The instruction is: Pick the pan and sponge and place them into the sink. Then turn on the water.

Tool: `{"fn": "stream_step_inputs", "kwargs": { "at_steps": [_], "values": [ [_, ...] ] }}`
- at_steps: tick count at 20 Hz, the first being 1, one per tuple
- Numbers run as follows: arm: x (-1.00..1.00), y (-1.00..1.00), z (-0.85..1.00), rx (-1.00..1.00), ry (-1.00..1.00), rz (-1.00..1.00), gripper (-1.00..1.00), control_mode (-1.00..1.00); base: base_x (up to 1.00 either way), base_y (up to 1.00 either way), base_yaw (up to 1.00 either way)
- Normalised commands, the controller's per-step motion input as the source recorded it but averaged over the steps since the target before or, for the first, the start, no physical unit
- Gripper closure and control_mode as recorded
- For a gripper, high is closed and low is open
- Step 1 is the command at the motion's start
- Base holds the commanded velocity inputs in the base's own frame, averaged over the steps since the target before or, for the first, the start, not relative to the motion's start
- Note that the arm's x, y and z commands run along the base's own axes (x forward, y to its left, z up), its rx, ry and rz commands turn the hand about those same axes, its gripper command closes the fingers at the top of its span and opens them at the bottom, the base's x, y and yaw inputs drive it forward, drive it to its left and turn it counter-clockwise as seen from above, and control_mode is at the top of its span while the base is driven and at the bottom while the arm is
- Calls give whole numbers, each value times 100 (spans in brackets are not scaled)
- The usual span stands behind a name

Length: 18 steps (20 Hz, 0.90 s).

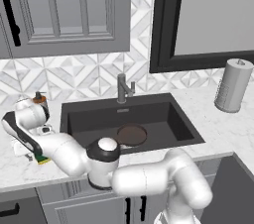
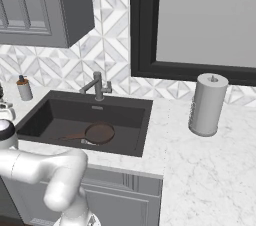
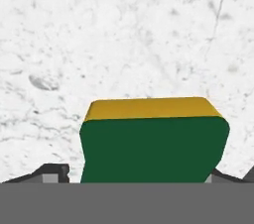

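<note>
The sponge (image 3: 151, 143), green on top with a yellow layer beneath, lies on the white marble counter left of the sink (image 1: 99, 119). My gripper (image 3: 139, 176) reaches down over it, one dark fingertip on each side, jaws open and straddling it. In the left base view the gripper (image 1: 38, 157) is low over the sponge (image 1: 43, 160) near the counter's front edge. The dark-brown pan (image 1: 131, 135) rests on the sink floor by the drain, and its thin handle points left in the right base view, pan (image 2: 99, 132). No water runs from the dark-grey faucet (image 1: 122, 88).
A soap dispenser bottle (image 1: 39, 100) stands at the back of the counter, just behind my wrist. A paper towel roll (image 1: 233, 85) stands right of the sink. Wall cabinets hang above left; a dark-framed window sits above right.
</note>
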Motion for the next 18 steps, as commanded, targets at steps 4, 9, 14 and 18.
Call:
{"fn": "stream_step_inputs", "kwargs": {
  "at_steps": [4,9,14,18],
  "values": [
    [-51,-50,-91,-1,-8,-2,100,-100,0,0,0],
    [-55,-99,-71,3,-20,-20,100,-100,0,0,0],
    [-36,-100,-35,11,-26,-28,100,-100,0,0,0],
    [-30,-100,-13,15,-28,-25,100,-100,0,0,0]
  ]
}}
